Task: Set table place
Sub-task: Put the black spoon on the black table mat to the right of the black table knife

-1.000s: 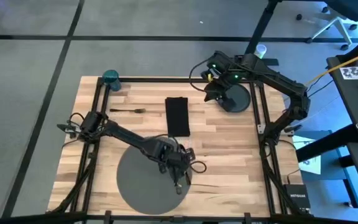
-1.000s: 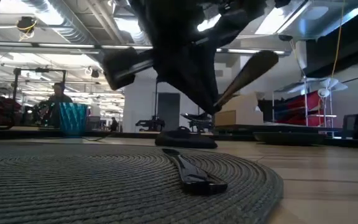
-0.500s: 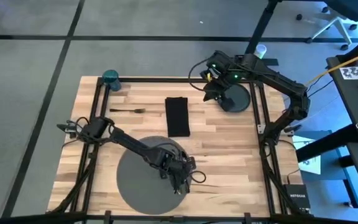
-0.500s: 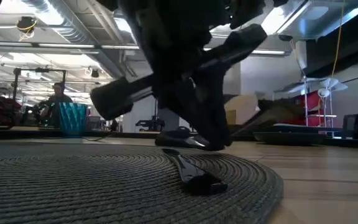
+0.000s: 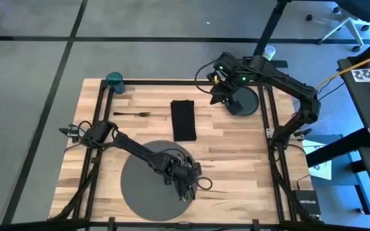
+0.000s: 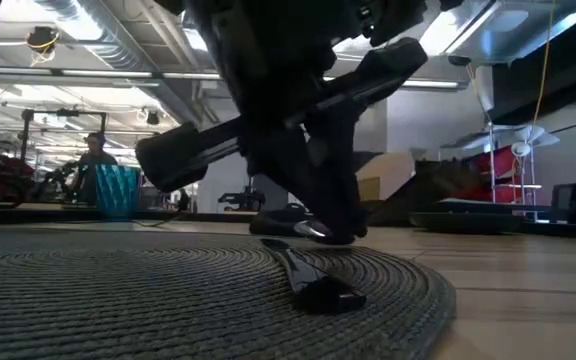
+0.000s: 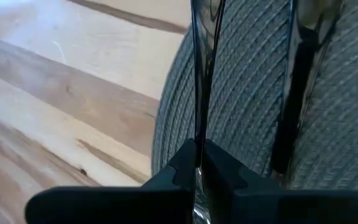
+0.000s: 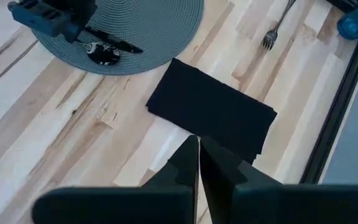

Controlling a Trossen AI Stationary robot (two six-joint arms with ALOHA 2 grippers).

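The large grey mat [image 5: 143,186] lies at the table's near middle. A dark knife [image 6: 308,278] lies flat on the mat's right part, handle toward the near edge. My left gripper [image 5: 185,185] is shut on a spoon, pointing down just beside the knife [image 7: 294,106] at the mat's right rim. My right gripper [image 5: 219,96] hovers shut beside the dark plate [image 5: 244,101] at the far right. The black napkin [image 5: 184,120], fork [image 5: 130,113] and teal cup [image 5: 114,80] rest on the wood. My left gripper comes down from above with shut fingers [image 6: 333,232] at the mat's right rim [image 7: 166,124], behind the knife. I cannot tell whether the tips touch the mat or the knife.
Black frame rails [image 5: 266,122] run along the table's sides and far edge. A loose cable [image 5: 204,183] hangs by the left wrist. Bare wood [image 5: 236,160] lies between the mat and the right rail.
My left gripper has come down from above the mat to just over its right rim, behind the knife, holding the spoon. The knife has stayed lying on the mat.
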